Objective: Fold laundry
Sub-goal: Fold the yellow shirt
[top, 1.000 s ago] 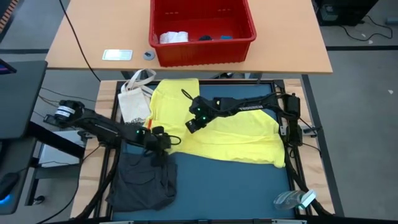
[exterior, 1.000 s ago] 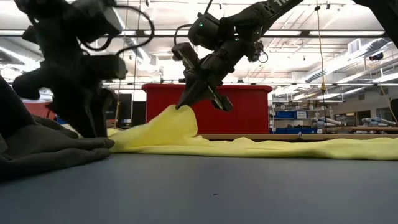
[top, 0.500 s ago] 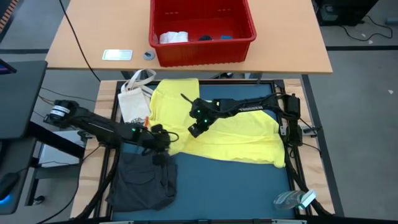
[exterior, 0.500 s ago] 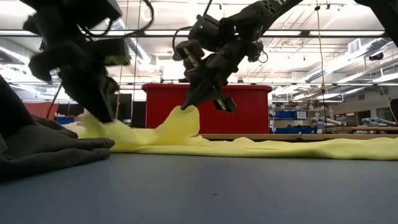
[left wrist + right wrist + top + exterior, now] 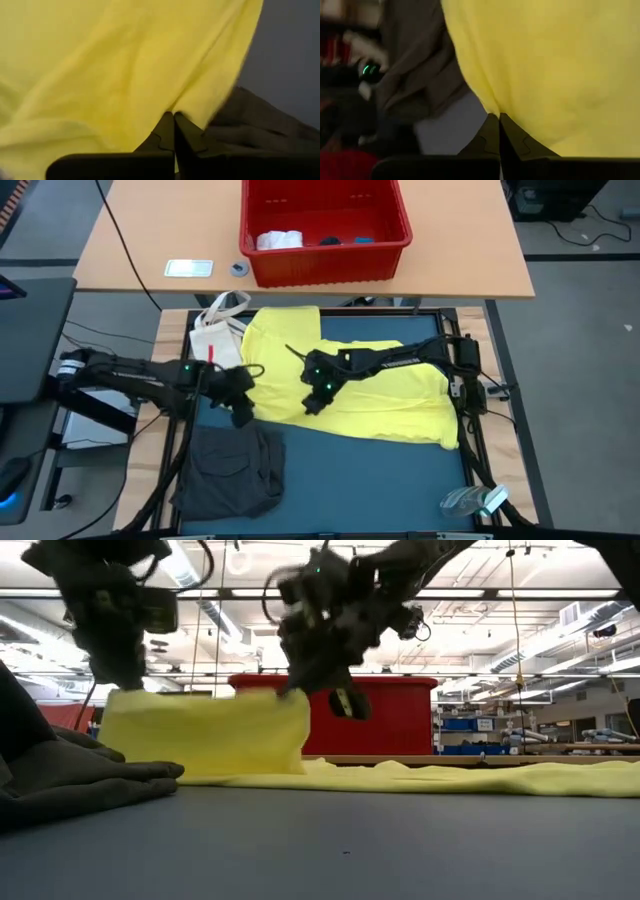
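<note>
The large yellow T-shirt (image 5: 390,395) lies spread on the blue mat. Its left part is lifted as a sheet (image 5: 210,730) hanging between my two grippers. My left gripper (image 5: 240,412) is shut on one upper corner of that sheet (image 5: 122,692), and my right gripper (image 5: 312,404) is shut on the other (image 5: 298,692). A dark grey garment (image 5: 235,475) lies folded on the mat at the near left, below my left gripper, and shows in the low view (image 5: 70,780). My left gripper pinches the yellow shirt's edge (image 5: 172,109) between its two shut fingers, slanting down from above. The cloth hangs below the fingers, lifted off the mat. My right gripper pinches the shirt's edge (image 5: 495,111) between its two shut fingers, slanting down from above. The cloth between both grippers hangs as a flat sheet, its top edge drawn nearly straight (image 5: 210,695).
A red plastic basket (image 5: 325,260) holding small cloth pieces stands on the wooden table beyond the mat. A small white bag with strap handles (image 5: 215,345) lies at the mat's far left. A clear plastic object (image 5: 475,500) sits at the near right corner.
My left gripper has shut on the yellow shirt's edge beside the grey garment, then risen and drawn back toward the table's left edge. My right gripper has moved toward the near edge. The shirt's left part has come up off the mat and spread into a hanging sheet.
</note>
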